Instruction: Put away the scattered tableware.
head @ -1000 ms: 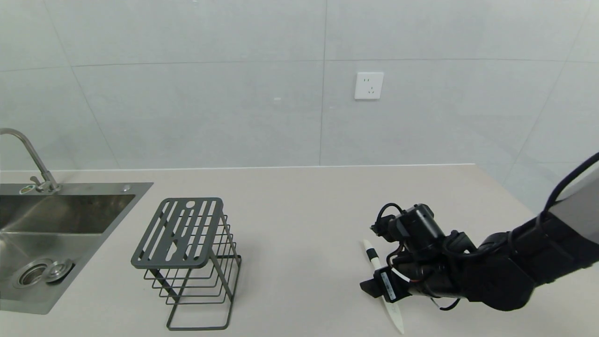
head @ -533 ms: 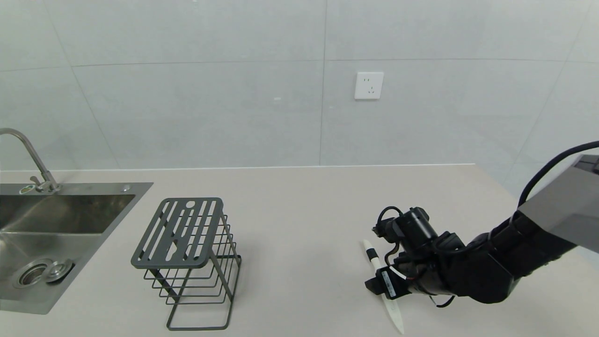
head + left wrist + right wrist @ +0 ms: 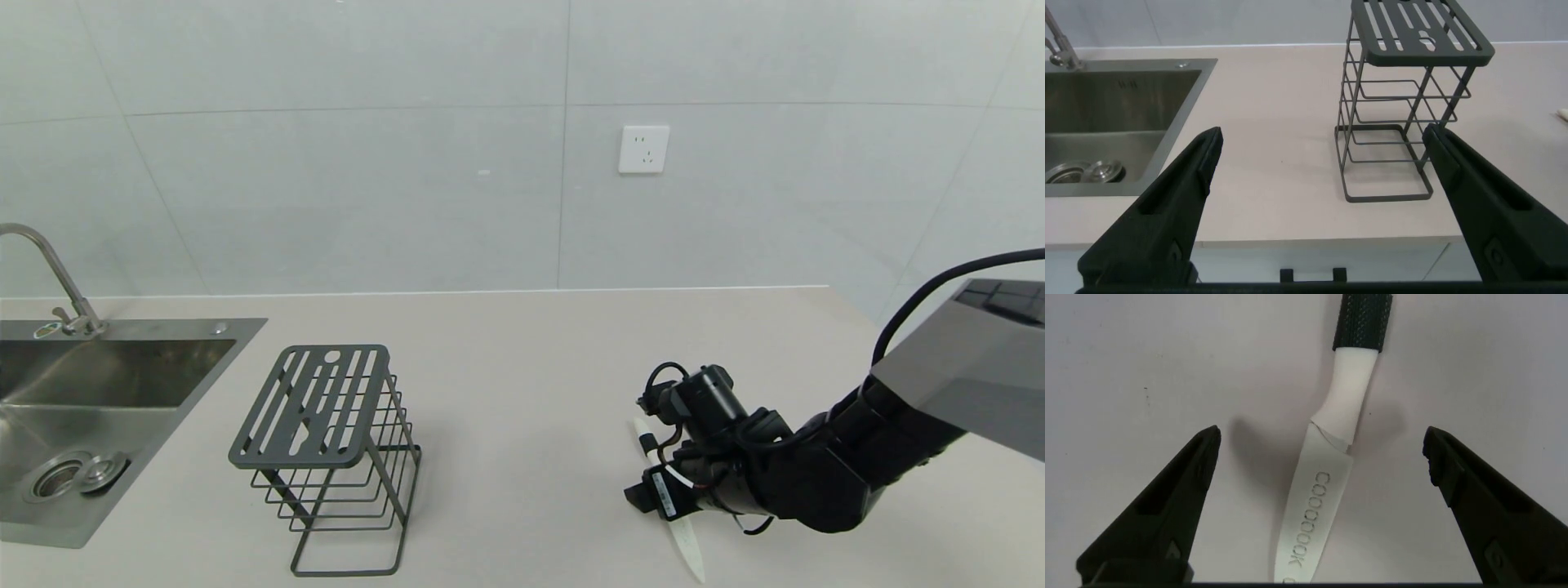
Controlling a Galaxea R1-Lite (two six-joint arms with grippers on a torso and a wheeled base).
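Hovering w/ rt hand (image 3: 1321,441) wide open & empty over white knife (image 3: 1319,508) flat on bench (image 3: 522,392); prob light, stiff, slick, brittle, so best pinched at black textured grip (image 3: 1364,322)

Left end effector (image 3: 1323,135), right end effector (image 3: 1321,439) — both splayed.

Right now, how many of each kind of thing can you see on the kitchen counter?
White knife with a black-banded handle: 1
Dark grey metal wire rack: 1
Shiny steel sink: 1
Curved steel tap: 1
Total: 4
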